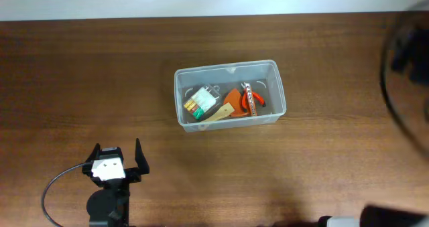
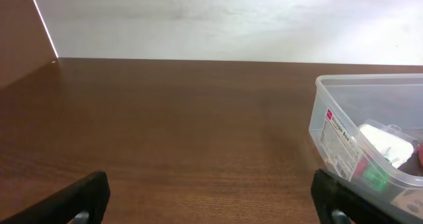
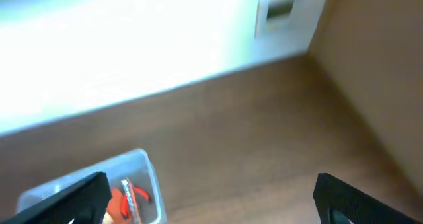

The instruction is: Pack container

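The clear plastic container stands upright in the middle of the table. It holds a small white and green pack, an orange tool with a pale handle and a red-handled metal tool. My left gripper is open and empty near the front left of the table, well short of the container. In the left wrist view the container is at the right. My right gripper is open and empty, raised high, with the container below at its left.
The brown wooden table ends at a pale wall along the far side. A dark blurred shape of the right arm fills the right edge of the overhead view. A black cable loops beside the left arm.
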Motion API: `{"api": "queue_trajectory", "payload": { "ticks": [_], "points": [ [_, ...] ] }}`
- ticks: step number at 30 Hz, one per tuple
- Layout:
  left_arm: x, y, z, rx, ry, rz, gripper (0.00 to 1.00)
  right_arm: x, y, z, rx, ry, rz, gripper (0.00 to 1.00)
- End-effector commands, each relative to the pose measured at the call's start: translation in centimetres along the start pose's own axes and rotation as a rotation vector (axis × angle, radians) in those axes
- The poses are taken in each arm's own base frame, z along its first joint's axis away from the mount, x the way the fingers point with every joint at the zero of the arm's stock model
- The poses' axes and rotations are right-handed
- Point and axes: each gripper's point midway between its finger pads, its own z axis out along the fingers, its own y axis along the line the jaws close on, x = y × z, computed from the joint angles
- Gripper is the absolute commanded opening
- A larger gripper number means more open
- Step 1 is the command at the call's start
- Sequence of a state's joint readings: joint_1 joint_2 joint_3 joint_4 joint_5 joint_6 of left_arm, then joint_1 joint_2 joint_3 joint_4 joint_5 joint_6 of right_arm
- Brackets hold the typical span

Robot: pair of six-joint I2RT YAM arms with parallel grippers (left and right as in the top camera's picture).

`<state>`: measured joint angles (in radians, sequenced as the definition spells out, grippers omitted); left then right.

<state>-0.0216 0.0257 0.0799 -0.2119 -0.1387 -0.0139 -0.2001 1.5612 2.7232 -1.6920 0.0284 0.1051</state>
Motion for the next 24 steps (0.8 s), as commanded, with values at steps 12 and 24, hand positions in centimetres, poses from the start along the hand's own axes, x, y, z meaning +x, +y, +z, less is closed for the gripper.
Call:
{"api": "queue_trajectory", "payload": {
  "ticks": [12, 24],
  "points": [
    [0.3, 0.1, 0.1, -0.006, -0.003, 0.023, 0.99, 2.2, 1.7, -14.1, -0.187, -0.275, -0.060, 0.99],
    [0.3, 0.1, 0.1, -0.006, -0.003, 0.023, 0.99, 6.3, -0.3, -13.8, -0.132, -0.348, -0.043, 0.99]
  ]
}}
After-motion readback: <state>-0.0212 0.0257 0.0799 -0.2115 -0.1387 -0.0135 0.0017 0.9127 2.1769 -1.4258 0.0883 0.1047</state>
